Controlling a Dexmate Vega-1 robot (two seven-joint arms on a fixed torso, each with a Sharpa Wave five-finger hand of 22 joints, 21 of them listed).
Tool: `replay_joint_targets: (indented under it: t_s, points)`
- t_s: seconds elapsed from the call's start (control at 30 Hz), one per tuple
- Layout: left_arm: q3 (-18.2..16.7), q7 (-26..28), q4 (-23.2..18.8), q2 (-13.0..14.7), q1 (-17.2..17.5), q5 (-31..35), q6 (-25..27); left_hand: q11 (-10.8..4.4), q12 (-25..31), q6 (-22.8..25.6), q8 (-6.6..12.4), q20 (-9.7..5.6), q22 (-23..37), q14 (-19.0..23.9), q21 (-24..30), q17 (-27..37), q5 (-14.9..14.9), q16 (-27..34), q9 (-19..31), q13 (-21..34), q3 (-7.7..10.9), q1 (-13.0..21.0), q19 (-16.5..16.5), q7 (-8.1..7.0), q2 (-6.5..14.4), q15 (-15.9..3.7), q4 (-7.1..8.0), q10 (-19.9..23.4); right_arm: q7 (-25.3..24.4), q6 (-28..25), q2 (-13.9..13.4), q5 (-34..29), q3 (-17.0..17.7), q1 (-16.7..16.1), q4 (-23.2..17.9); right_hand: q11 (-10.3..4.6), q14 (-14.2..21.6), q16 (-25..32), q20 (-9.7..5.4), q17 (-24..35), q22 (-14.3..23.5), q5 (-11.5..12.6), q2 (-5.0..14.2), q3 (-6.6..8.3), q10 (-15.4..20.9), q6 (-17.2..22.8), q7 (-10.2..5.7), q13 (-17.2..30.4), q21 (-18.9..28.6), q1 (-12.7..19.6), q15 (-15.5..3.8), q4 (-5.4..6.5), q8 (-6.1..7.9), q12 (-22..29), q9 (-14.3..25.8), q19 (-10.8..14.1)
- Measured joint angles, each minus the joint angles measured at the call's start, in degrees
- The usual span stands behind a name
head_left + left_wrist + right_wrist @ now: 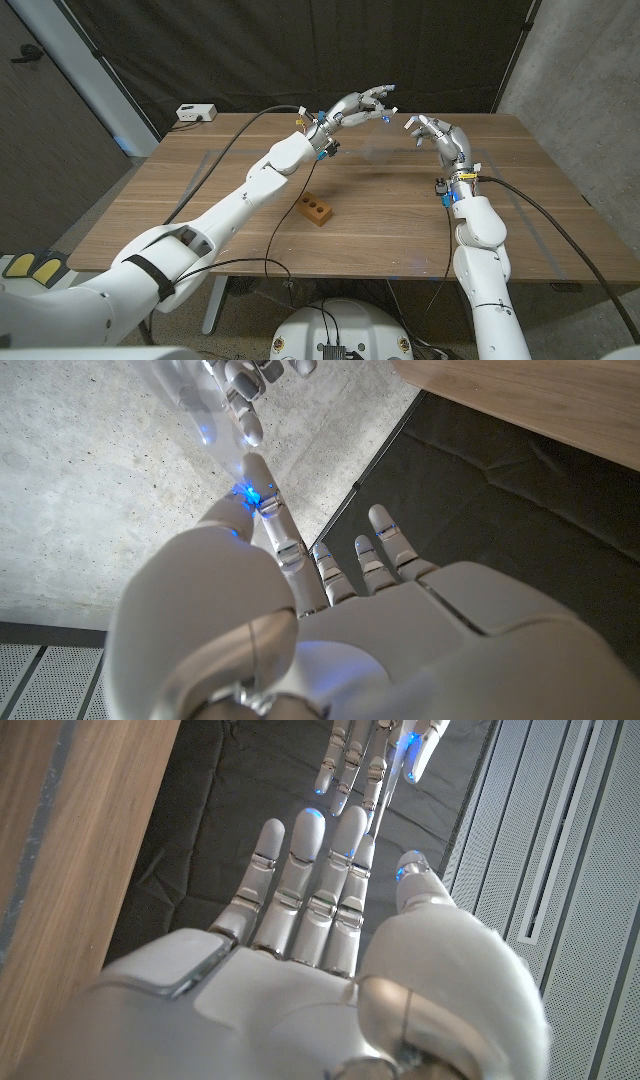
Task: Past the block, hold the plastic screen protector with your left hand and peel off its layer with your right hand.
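Both hands hang above the far middle of the wooden table, past the brown block with holes in its top. My left hand pinches thumb against a finger. A clear, barely visible screen protector hangs down from that pinch as a blurred sheen. My right hand faces the left one at a small gap. Its fingers are bent, with the thumb beside them, and reach toward the left hand's fingertips. I see nothing plainly held between them.
A white box with a cable stands at the table's far left corner. Black cables trail over the table from both arms. A dark curtain hangs behind the table, and a concrete wall stands to the right.
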Motion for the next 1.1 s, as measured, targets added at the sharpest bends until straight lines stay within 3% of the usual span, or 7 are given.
replay_joint_targets:
  t_s: [0.53,0.9,1.1]
  points:
    - [0.1,-0.2,1.6,-0.5,-0.7,0.0,-0.5,0.15,0.0,0.0,0.0,0.0,-0.3,-0.3,0.4,0.3,0.0,0.0,0.2,0.2,0.04,0.0,0.0,0.0,0.0,0.3,-0.03,-0.1,-1.6,-0.9,-0.2,-2.2,-0.5,0.1,-0.8,-1.17,0.0,0.4,-0.31,-0.5,-0.2,0.4,-0.07,-0.09,-0.3,1.3,-1.35,3.5,1.7,4.1,0.0,-0.22,0.23,3.2,1.0,-0.3]
    - [0.2,-0.8,2.6,-0.9,-1.0,-0.3,-0.5,0.22,0.0,0.0,0.35,0.0,-0.5,-0.3,0.8,0.3,-0.1,0.0,0.4,0.3,0.18,0.0,0.0,0.0,0.0,0.3,-0.18,-0.2,-3.9,-1.0,0.2,-4.2,-1.0,-0.1,-1.3,-2.73,1.5,1.7,-1.15,-0.6,-0.2,0.6,-0.08,-0.09,1.3,4.1,-2.69,5.4,4.3,9.0,-0.24,-0.21,1.46,5.9,1.8,0.5]
    - [0.4,-1.1,2.9,-0.9,-1.2,-0.3,-0.5,0.22,0.0,0.0,0.44,0.0,-0.5,-0.3,0.8,0.5,0.2,0.0,0.4,0.3,0.18,0.0,0.0,-0.01,0.0,0.3,-0.18,-0.2,-5.0,-0.9,0.4,-4.9,-1.3,-0.2,-1.3,-2.91,1.7,2.1,-1.25,-0.6,0.0,0.6,-0.17,-0.5,1.5,5.1,-2.54,5.9,5.2,9.4,-0.46,0.2,1.84,6.5,2.1,0.6]
